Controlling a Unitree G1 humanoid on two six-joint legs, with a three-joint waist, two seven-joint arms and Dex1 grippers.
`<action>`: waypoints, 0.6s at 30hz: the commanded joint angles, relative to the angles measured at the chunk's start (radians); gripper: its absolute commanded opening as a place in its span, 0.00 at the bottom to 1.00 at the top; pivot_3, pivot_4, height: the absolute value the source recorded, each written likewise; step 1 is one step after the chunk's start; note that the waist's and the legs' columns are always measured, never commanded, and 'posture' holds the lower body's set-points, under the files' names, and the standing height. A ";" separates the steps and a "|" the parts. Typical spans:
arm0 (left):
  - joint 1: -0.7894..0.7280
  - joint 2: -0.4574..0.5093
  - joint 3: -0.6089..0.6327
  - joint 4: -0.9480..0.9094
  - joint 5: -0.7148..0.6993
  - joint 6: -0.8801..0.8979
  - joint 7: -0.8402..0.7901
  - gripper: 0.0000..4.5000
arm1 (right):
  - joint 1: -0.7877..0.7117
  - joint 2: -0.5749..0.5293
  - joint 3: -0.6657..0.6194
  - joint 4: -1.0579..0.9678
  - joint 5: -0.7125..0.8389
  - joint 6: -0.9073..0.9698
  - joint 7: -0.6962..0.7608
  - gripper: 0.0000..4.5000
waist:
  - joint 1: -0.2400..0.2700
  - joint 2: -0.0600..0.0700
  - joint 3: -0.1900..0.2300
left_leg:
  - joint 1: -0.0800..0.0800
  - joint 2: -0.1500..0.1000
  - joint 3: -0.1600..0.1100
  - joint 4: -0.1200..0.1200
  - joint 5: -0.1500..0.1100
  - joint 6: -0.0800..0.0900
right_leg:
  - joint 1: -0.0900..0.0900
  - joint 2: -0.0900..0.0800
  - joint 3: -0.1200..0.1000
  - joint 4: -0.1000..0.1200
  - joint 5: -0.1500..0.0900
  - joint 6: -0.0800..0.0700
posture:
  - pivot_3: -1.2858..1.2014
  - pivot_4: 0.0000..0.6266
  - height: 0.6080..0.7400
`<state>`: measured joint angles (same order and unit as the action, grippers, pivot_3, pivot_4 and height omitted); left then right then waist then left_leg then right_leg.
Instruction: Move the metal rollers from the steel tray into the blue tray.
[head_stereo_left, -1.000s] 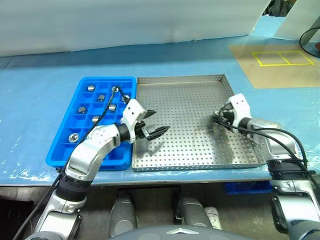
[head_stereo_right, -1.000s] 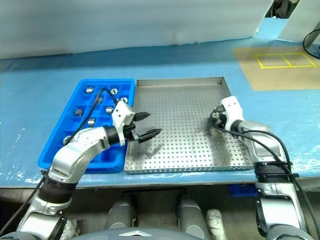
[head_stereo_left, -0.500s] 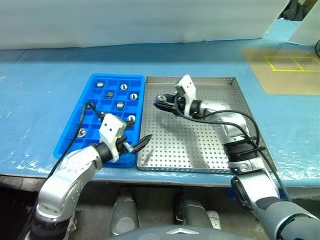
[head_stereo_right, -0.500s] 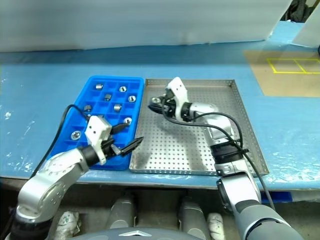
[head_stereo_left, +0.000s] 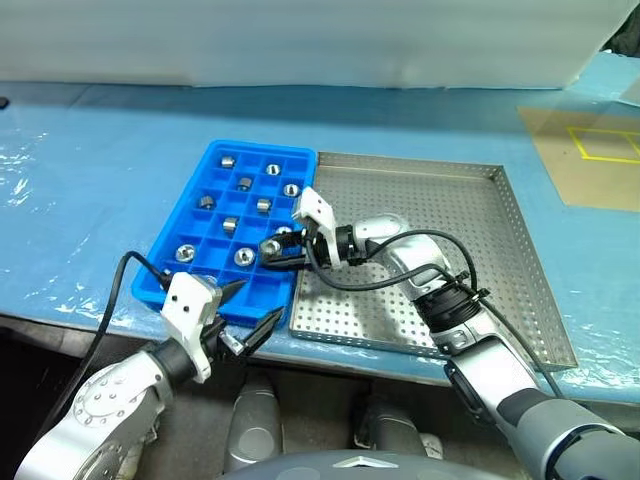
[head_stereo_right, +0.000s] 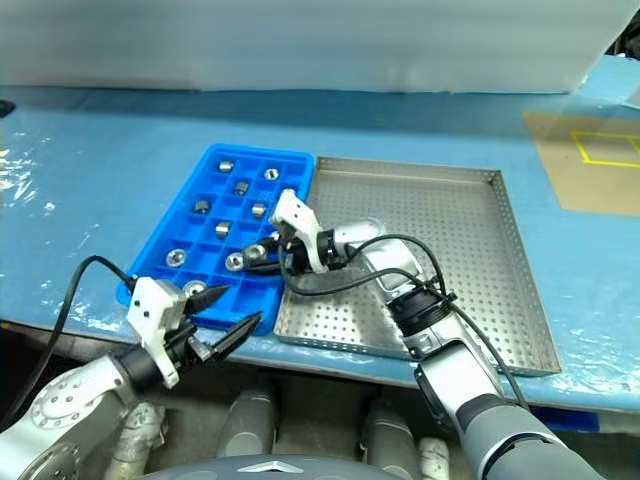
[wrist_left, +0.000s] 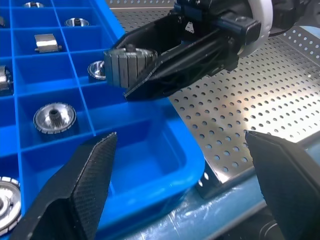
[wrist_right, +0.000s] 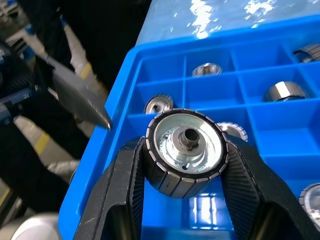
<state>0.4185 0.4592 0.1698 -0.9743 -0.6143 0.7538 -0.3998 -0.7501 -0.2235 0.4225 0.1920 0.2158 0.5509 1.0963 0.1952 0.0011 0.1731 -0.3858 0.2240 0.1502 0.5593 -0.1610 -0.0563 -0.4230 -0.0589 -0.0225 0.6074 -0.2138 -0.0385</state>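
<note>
The right gripper (head_stereo_left: 272, 249) has swung across from the far side of the steel tray (head_stereo_left: 500, 260) and now hangs over the blue tray (head_stereo_left: 190, 215), jaws clamped on a metal roller (wrist_right: 185, 150). Delivery looks imminent: an open compartment lies directly below the held roller, with filled cells beyond and beside it. The right forearm reaches leftward, tilted slightly down. The left gripper (head_stereo_left: 245, 310) has drawn back past the blue tray's near edge, fingers wide apart and empty.

Even overhead light is brightening the scene; glare is shining off the steel tray (wrist_left: 240, 100) at three o'clock, near claw fingers (wrist_left: 75, 195) blurring softly.
</note>
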 joint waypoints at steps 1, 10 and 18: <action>0.039 0.013 0.033 -0.069 -0.029 -0.011 0.012 0.96 | -0.008 -0.011 0.042 -0.006 -0.022 -0.040 0.047 0.38 | 0.012 0.000 0.000 | 0.000 0.000 0.000 0.000 0.000 0.000 | 0.000 0.000 0.000 0.000 0.000 0.000 | 0.71 0.24 1.00; 0.076 0.050 0.034 -0.072 -0.068 -0.023 0.033 0.96 | -0.001 -0.018 0.090 0.014 -0.075 -0.087 0.074 0.38 | 0.042 0.000 0.000 | 0.001 0.000 0.000 -0.001 0.000 0.000 | 0.000 0.000 0.001 0.000 -0.001 0.002 | 0.71 0.24 1.00; -0.097 0.043 0.004 0.044 -0.048 -0.031 0.056 0.96 | 0.016 -0.030 0.018 -0.001 -0.045 -0.065 0.043 0.89 | 0.052 0.000 0.000 | 0.002 0.000 0.000 -0.001 0.001 -0.001 | 0.000 0.000 0.002 0.001 -0.001 0.002 | 0.68 0.24 1.00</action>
<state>0.3436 0.5092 0.1847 -0.9580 -0.6660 0.7455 -0.3449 -0.7409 -0.2467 0.4819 0.2142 0.1442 0.4793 1.1435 0.2469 0.0016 0.1730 -0.3832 0.2236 0.1502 0.5579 -0.1604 -0.0574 -0.4227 -0.0584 -0.0205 0.6087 -0.2147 -0.0365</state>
